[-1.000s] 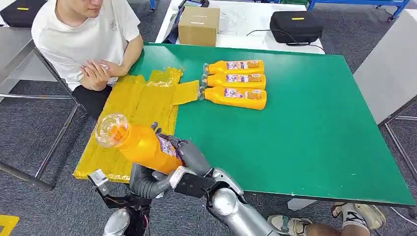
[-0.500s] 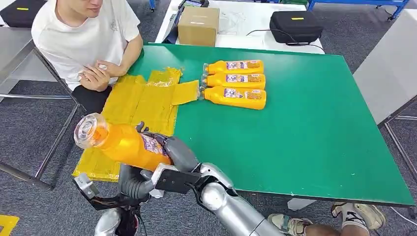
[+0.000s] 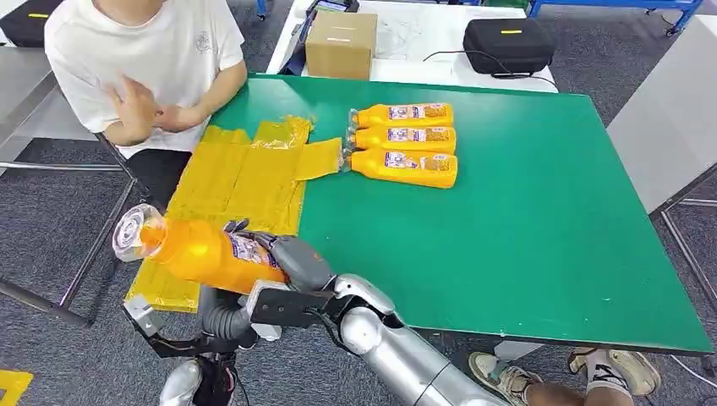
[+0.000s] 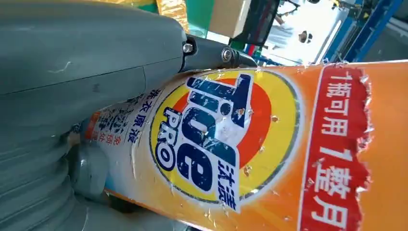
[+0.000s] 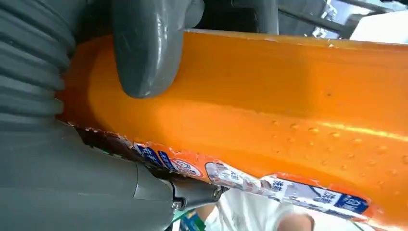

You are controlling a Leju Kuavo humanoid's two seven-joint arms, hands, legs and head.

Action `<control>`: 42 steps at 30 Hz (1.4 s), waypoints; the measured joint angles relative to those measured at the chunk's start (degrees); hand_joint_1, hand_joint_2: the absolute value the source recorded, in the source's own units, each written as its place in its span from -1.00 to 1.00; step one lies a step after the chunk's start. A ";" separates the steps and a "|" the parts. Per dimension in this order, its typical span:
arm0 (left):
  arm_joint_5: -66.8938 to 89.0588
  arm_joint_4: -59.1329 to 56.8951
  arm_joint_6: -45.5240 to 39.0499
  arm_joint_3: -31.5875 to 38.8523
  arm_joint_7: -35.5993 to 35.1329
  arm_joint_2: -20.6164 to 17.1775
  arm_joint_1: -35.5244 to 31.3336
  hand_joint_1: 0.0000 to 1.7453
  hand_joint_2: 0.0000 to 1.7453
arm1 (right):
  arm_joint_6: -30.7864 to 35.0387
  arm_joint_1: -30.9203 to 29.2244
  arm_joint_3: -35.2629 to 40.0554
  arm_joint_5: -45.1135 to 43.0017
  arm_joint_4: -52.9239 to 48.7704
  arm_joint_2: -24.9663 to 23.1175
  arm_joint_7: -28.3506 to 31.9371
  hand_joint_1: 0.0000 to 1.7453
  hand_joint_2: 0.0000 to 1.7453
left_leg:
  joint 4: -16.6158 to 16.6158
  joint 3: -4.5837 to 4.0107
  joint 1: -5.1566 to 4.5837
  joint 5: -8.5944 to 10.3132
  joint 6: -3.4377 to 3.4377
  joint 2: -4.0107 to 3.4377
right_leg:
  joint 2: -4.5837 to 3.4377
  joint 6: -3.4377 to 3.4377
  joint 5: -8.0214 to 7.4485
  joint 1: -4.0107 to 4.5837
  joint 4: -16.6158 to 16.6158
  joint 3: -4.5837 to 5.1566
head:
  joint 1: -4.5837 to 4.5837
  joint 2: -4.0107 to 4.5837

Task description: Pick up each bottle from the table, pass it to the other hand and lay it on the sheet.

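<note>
Near the green desk (image 3: 524,254) edge at 7 o'clock, over the yellow sheet's (image 3: 245,182) near corner: bottle (image 3: 199,252), tilted, cap toward 9 o'clock. Clasped round the body by the right hand (image 3: 292,258); left hand (image 3: 224,317) just beneath, grip impossible to tell. Best to seat the left firmly before loosening the right. Right wrist view: thumb (image 5: 144,53) pressed into orange plastic. Left wrist view: label (image 4: 211,139) right against the grey cover.
</note>
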State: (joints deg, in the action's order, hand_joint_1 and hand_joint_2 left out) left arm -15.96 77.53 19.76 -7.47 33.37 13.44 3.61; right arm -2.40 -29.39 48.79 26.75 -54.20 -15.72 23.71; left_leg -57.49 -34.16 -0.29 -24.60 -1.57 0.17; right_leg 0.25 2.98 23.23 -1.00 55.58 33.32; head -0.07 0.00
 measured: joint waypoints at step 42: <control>-0.19 -5.73 -8.88 3.93 -5.24 -1.07 -6.12 1.00 1.00 | 31.26 15.08 -4.11 6.03 -11.13 2.65 12.18 -1.00 1.00 | 0.00 -0.11 0.00 0.01 0.01 -0.01 | 0.01 -0.02 0.00 0.00 0.00 0.15 | -0.02 0.00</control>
State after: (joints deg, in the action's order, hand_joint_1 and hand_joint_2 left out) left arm -16.15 71.80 10.88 -3.54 28.13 12.37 -2.52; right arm 28.85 -14.32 44.68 32.79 -65.33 -13.07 35.89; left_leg -57.49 -34.27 -0.29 -24.60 -1.56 0.16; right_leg 0.26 2.97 23.23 -1.00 55.58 33.47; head -0.09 0.00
